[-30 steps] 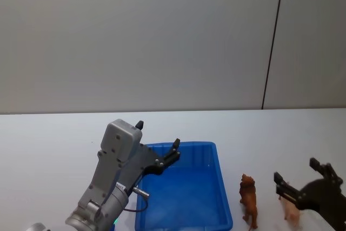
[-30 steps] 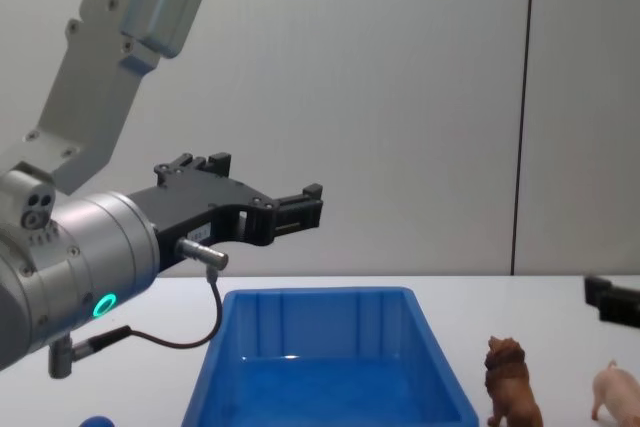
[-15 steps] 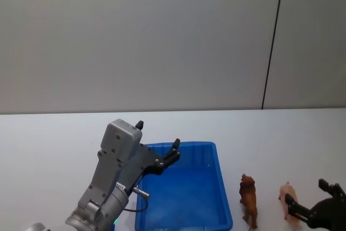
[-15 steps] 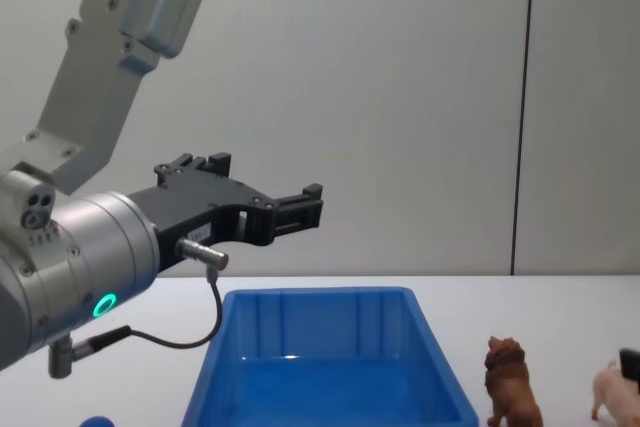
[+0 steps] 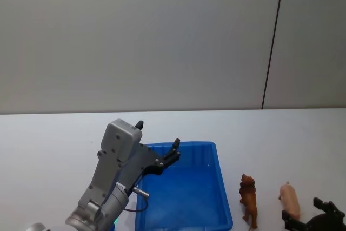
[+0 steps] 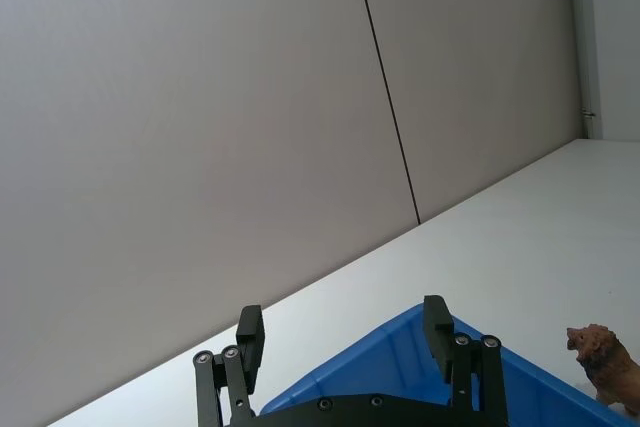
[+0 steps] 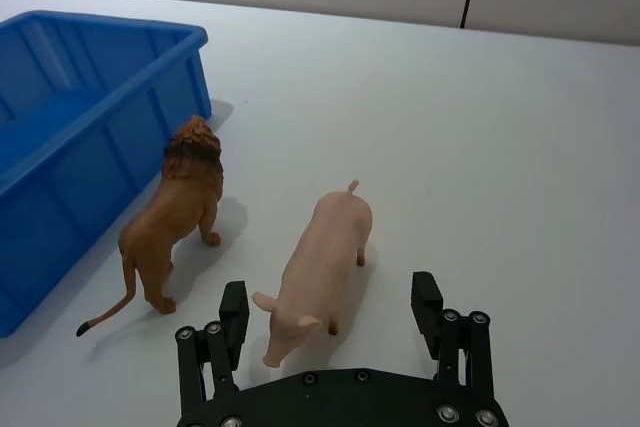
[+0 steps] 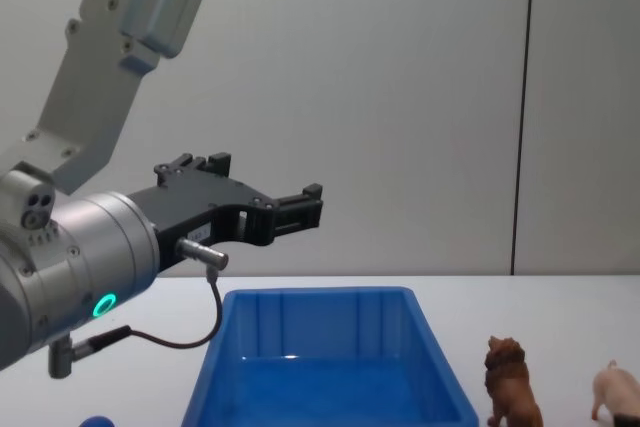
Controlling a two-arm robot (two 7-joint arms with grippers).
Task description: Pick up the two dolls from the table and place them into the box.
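Nearest the robot, at the front right edge of the table (image 7: 520,117), the right gripper (image 7: 330,295) hangs low w/ its two black fingers spread wide apart, gripping nothing. Just beyond it stands the pig (image 7: 325,247), pale pink, upright on the white tabletop, snout toward the gripper & curly tail pointing away. In the right wrist view the pig's head sits btwn the two fingertips; they don't touch it.

Just beside the pig, on its left, stands the lion (image 7: 180,207), reddish-brown w/ a darker mane, upright, facing the opposite way: head away from the robot, thin tail trailing toward it. The two dolls are close but apart.

Left of the lion, near it w/o touching, is the box (image 7: 110,137), bright blue, sloping walls, its open top facing up. It sits at the table's middle.

The left gripper (image 6: 343,319) is raised well above the box's near left part, black fingers spread, nothing btwn them, pointing fwd. Its silver arm has a green ring light.

Farthest back: a plain grey wall (image 5: 135,36) w/ one dark vertical seam.
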